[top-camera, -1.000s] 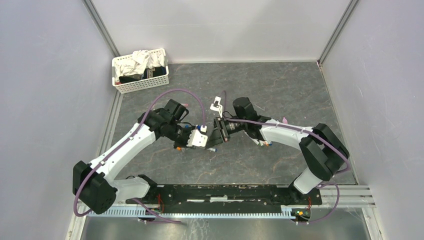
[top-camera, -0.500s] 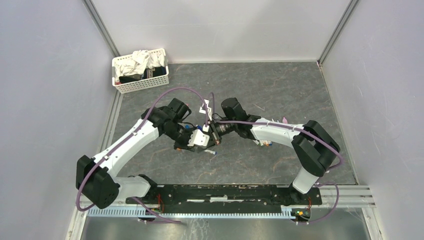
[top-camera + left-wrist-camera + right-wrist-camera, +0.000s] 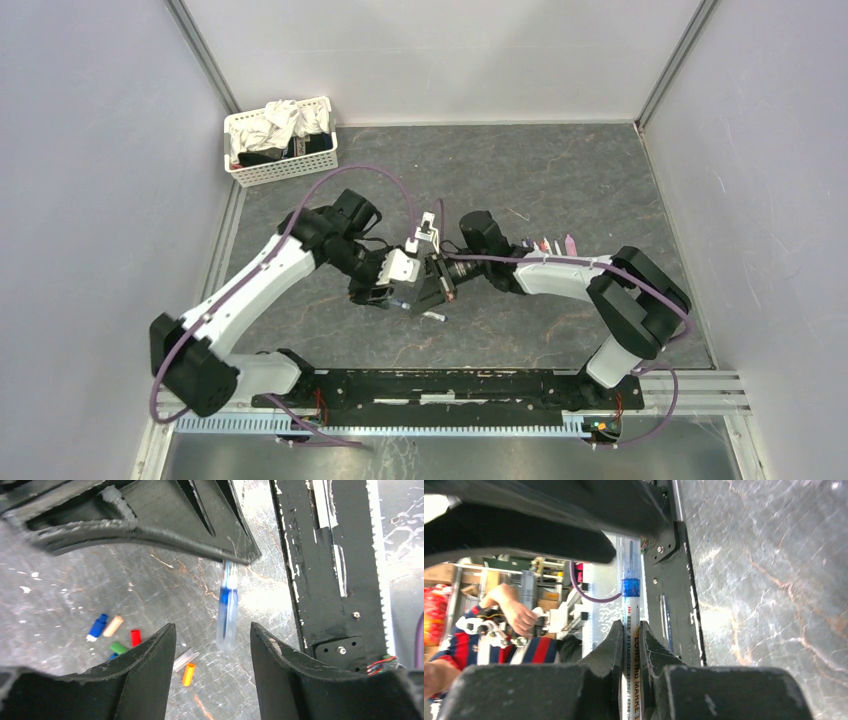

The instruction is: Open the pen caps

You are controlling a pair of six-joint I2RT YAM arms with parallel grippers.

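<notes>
Between my two hands hangs one pen: my right hand is clamped on its barrel, my left hand spread apart beside its blue end. At eight o'clock on the counter lie seven loose pen caps: two blue, one red, one green, two orange, one clear.

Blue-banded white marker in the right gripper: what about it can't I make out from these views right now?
- Right wrist: the white marker with blue band, clamped in the right gripper, has its clear cap running behind the black finger of the left gripper, so the far end is hidden.
- Left wrist: its barrel is hidden by the right gripper's finger, and the cap is blurred.
- Top external: the marker is too small and covered by both grippers.
</notes>
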